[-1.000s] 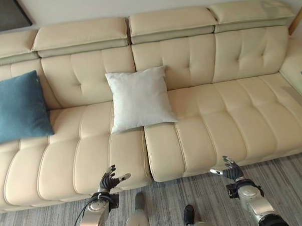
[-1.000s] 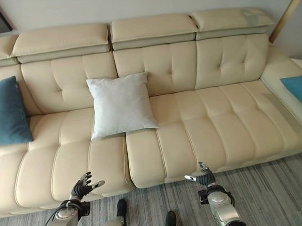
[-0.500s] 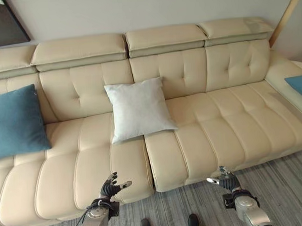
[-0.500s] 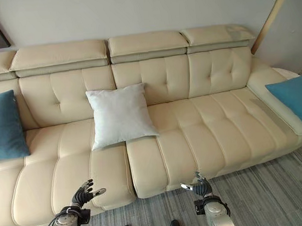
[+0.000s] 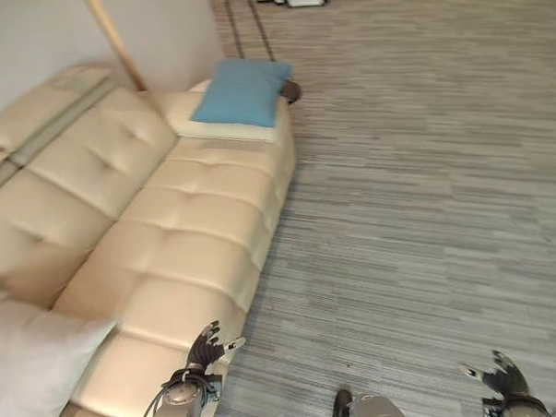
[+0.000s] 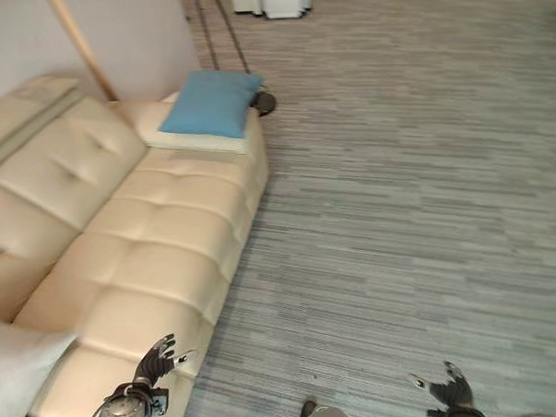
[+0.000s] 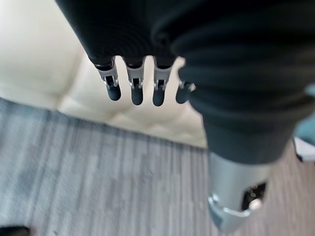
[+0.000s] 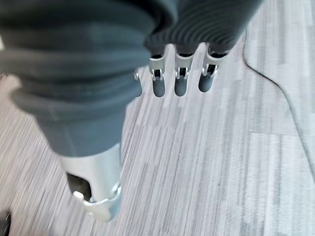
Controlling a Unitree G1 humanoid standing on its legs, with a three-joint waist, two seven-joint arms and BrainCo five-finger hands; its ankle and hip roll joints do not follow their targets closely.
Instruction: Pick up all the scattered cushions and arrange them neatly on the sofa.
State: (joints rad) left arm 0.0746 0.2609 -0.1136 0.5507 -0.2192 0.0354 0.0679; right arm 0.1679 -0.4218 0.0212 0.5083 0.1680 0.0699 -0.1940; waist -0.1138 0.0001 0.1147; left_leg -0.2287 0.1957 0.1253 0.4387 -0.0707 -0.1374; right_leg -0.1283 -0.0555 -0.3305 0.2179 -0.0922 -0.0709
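Left hand (image 5: 207,345) over sofa (image 5: 168,222) edge, fingers relaxed, empty, right hand (image 5: 499,378) spread above floor (image 5: 424,165)

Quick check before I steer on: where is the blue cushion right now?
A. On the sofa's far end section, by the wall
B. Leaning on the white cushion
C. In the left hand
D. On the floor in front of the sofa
A. The blue cushion lies flat on the far end of the sofa, near the wall; both the left hand and the right hand are open and hold nothing.
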